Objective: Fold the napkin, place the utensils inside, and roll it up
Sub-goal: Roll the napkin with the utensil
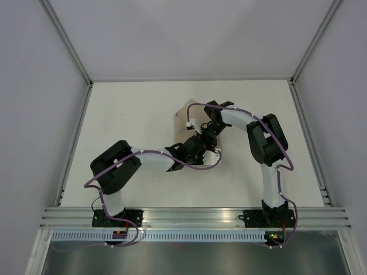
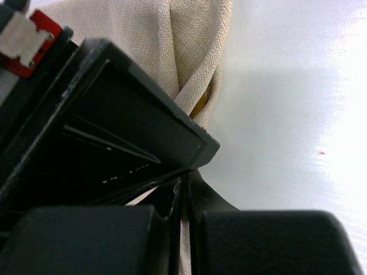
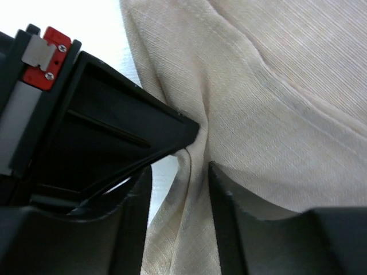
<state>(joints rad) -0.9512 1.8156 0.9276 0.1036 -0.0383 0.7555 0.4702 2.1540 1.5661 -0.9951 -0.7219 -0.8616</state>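
Left gripper [image 2: 198,172] clenched on a bunched fold of the napkin [image 2: 143,34]. Right gripper [image 3: 202,150] unclenched, its fingers apart astride a loose ridge of the cloth. In the top view the napkin lies at frame centre on the white table [image 1: 132,114], largely hidden beneath both wrists.
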